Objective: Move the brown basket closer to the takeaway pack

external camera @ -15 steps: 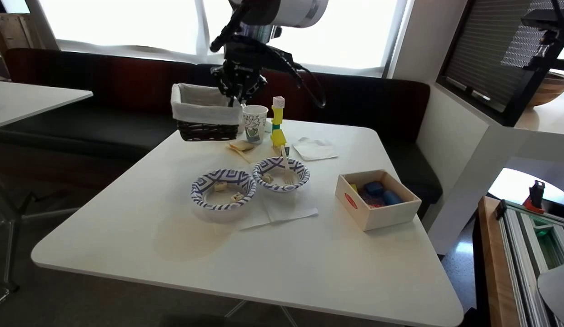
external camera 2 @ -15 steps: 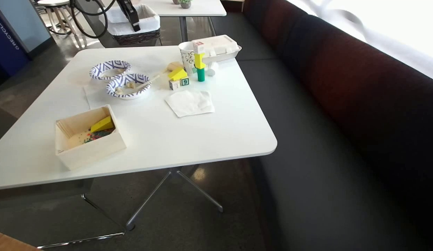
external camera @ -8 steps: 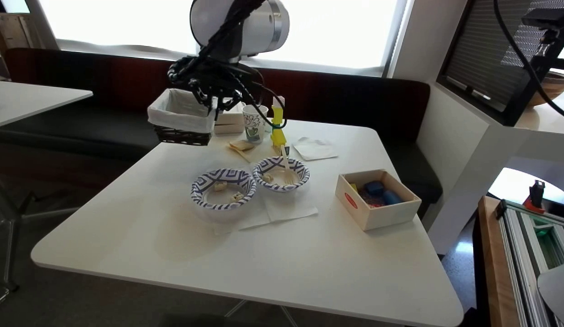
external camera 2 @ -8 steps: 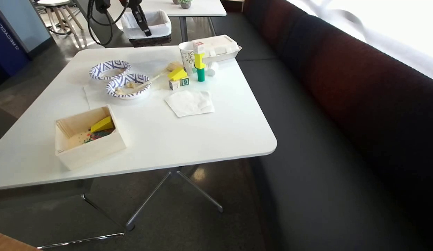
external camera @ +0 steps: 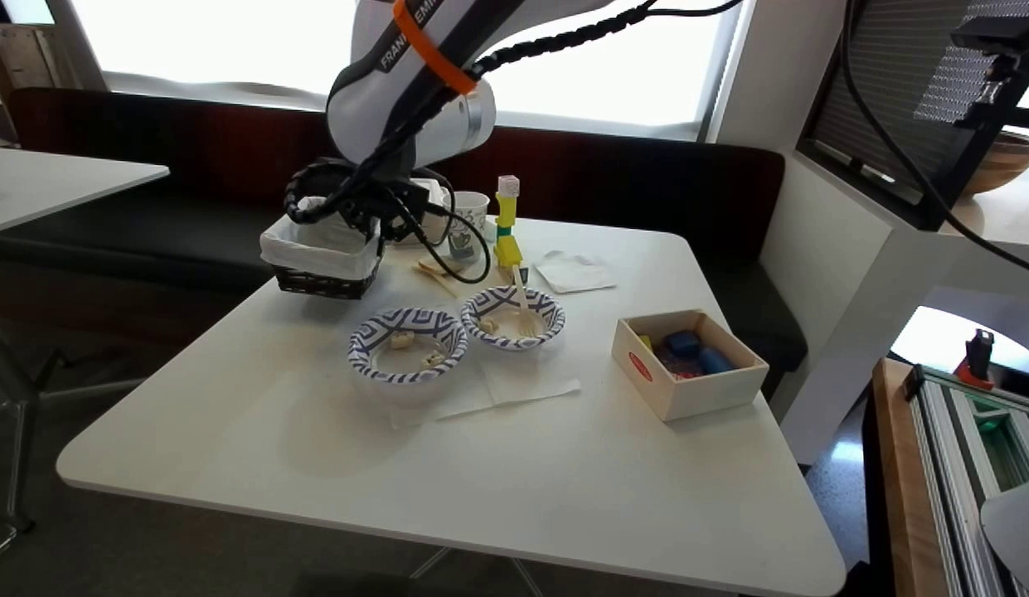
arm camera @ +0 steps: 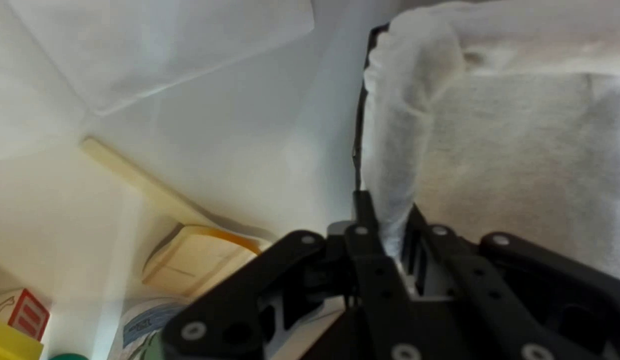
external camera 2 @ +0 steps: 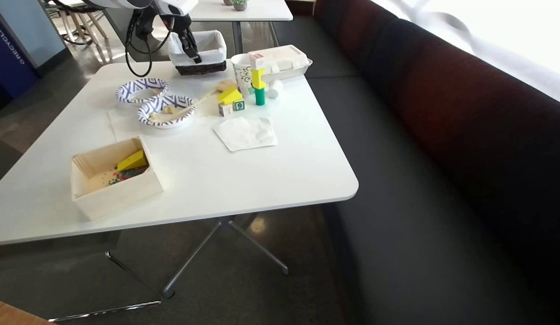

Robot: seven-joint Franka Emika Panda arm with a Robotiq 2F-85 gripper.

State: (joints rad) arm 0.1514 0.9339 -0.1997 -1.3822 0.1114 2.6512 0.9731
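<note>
My jaws pinch one side of the basket [external camera: 319, 283], gripping its rim through the white liner [arm camera: 399, 115]; in the wrist view one jaw stands outside the wall, the other inside. A second ago the basket hung higher. Now I have brought it down, and in both exterior views its base shows low over the worktop [external camera: 481, 489], by the edge. I cannot tell whether the base touches or is just above. In an exterior view the gap between it and the pack [external camera 2: 284, 57] has narrowed too, and the cup [external camera 2: 241, 73] shows between them, near my load.

For the task this means, I judge, that the carry is nearly over: what remains is setting down and letting go. Since I hold only one side, the far side may sag, so a flat landing should come before release. The liner could cling to me and drag the basket as I back away, and a sideways push might tip the cup.
</note>
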